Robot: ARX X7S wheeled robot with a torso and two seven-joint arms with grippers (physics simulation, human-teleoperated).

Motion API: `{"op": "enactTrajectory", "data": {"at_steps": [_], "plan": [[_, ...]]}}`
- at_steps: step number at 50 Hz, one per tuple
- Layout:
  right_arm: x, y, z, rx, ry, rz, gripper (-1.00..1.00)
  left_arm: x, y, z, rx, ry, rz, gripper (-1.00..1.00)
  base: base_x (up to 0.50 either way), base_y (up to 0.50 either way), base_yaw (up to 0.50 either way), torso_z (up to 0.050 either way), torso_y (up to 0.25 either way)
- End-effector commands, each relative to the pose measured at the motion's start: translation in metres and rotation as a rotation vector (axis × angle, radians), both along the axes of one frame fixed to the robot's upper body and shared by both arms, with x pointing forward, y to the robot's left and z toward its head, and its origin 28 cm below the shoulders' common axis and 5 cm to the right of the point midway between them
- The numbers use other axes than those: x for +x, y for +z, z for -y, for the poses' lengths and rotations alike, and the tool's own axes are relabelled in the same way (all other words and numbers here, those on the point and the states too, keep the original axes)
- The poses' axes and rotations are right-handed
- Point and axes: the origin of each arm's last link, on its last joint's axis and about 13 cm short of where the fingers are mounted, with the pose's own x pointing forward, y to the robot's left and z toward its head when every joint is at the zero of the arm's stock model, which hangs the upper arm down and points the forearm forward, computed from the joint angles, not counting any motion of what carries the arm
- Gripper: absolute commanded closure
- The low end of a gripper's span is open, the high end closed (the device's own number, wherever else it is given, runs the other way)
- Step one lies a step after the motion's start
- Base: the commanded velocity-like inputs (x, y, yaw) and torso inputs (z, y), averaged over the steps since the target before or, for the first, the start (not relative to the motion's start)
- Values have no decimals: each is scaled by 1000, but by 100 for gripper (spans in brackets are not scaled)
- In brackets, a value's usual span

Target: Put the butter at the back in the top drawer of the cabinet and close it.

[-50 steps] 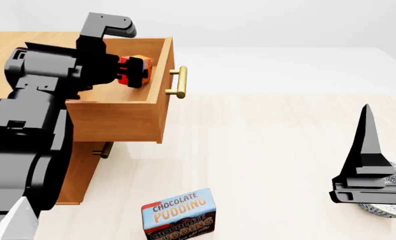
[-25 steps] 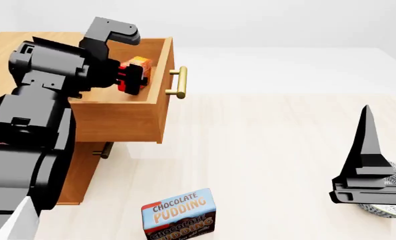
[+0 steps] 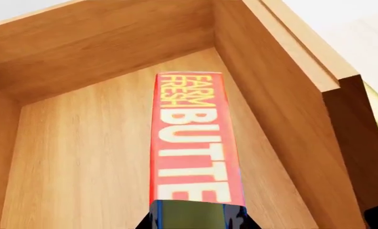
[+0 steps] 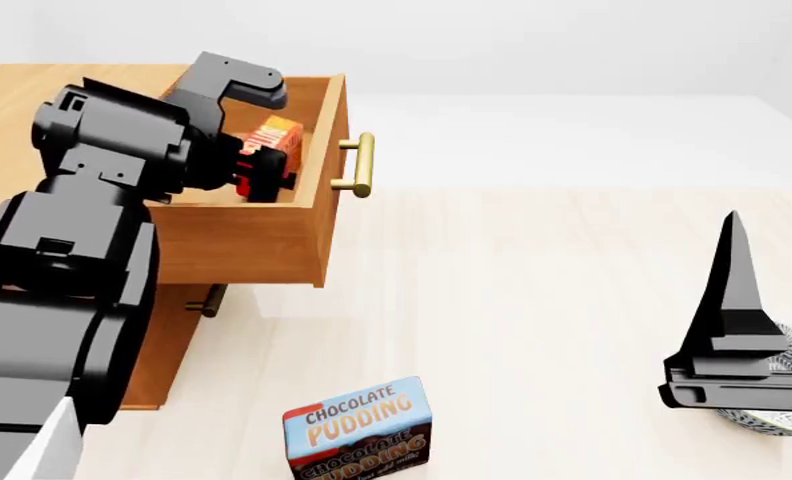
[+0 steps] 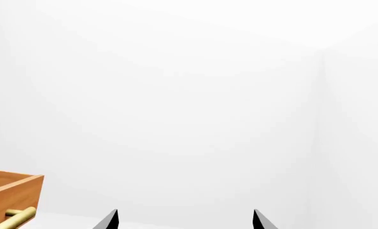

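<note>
The top drawer (image 4: 243, 235) of the cabinet (image 4: 49, 90) stands pulled out, its brass handle (image 4: 357, 165) facing the table. My left gripper (image 4: 265, 165) reaches into it, shut on the red-and-orange butter (image 4: 276, 135). In the left wrist view the butter (image 3: 192, 143) stretches away from the left gripper (image 3: 192, 217) over the drawer floor (image 3: 80, 157), pointing at a corner near one side wall. I cannot tell whether it touches the floor. My right gripper (image 4: 732, 260) points upward at the table's right, open and holding nothing, its two fingertips wide apart around the right gripper's centre (image 5: 183, 217).
A chocolate pudding box (image 4: 359, 428) stands near the table's front edge. A patterned bowl (image 4: 790, 415) sits partly hidden behind my right arm. A lower drawer's handle (image 4: 211, 300) shows under the open drawer. The right wrist view catches the drawer's corner (image 5: 14, 191).
My left arm has tipped forward and sunk a little, carrying the butter lower into the drawer. The right arm and the pudding box have not moved.
</note>
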Motion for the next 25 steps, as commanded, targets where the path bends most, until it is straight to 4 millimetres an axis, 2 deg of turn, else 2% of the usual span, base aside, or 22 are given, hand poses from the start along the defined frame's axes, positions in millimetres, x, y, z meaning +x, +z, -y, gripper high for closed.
{"op": "enactTrajectory", "data": {"at_steps": [1,10,11,25], "plan": [[0,0,0,0,-1,0,-100,-3,-23,13,-186,-47,-117,100,0,0,-4,0,0],[0,-1,0,2,-1,-1,-100,-3,-22,12,-199,-45,-116,100,-2,-1,-1,0,0],[0,-1,0,2,-1,-1,-100,-3,-21,12,-201,-44,-116,-100,0,-4,-4,0,0],[0,0,0,4,-1,1,-100,-3,-18,12,-211,-55,-112,-100,0,0,0,0,0]]}}
